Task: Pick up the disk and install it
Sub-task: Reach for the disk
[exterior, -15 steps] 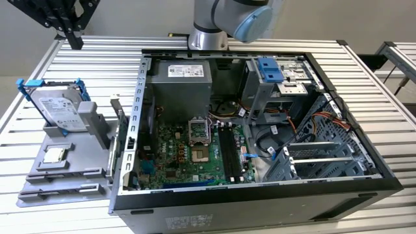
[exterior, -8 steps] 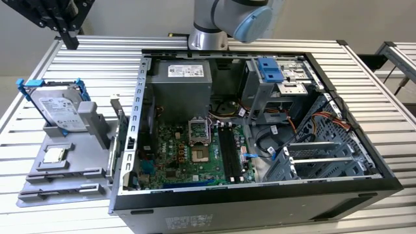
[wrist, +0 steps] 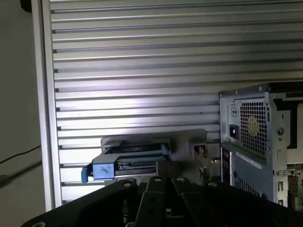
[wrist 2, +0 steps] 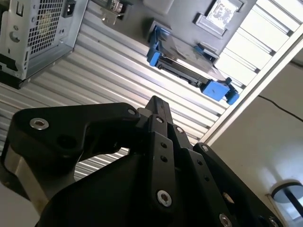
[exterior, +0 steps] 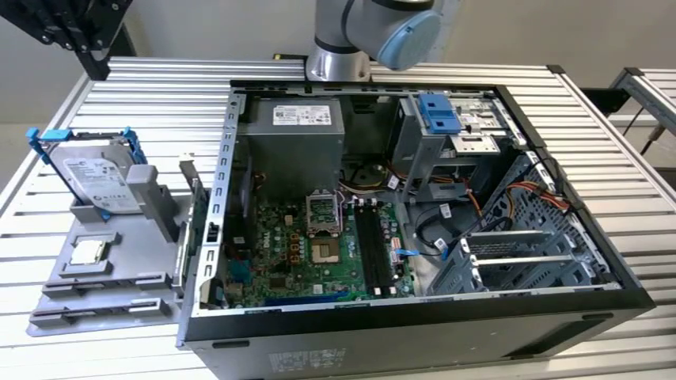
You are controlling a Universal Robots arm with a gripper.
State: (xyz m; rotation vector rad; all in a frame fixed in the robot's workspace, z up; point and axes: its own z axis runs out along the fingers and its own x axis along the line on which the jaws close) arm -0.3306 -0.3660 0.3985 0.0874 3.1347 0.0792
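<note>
The disk [exterior: 100,180], silver with a white label and a blue rail frame, leans upright in a grey holder [exterior: 127,269] on the slatted table, at the exterior view's left. My gripper [exterior: 97,70] hangs above and behind it, well clear, shut with nothing in it. Both wrist views look past the black gripper [wrist 2: 155,101] [wrist: 165,177] down at the disk [wrist 2: 189,66] [wrist: 132,158], seen edge-on with its blue rail ends. The open computer case [exterior: 211,237] lies beside the holder, with a blue-latched drive bay [exterior: 442,115] at its far side.
A small square silver chip [exterior: 88,251] rests on the grey holder in front of the disk. Inside the case are a grey power-supply box [exterior: 296,134], the green motherboard [exterior: 317,245], cables and a metal drive cage [exterior: 518,245]. The arm's base [exterior: 338,55] stands behind the case.
</note>
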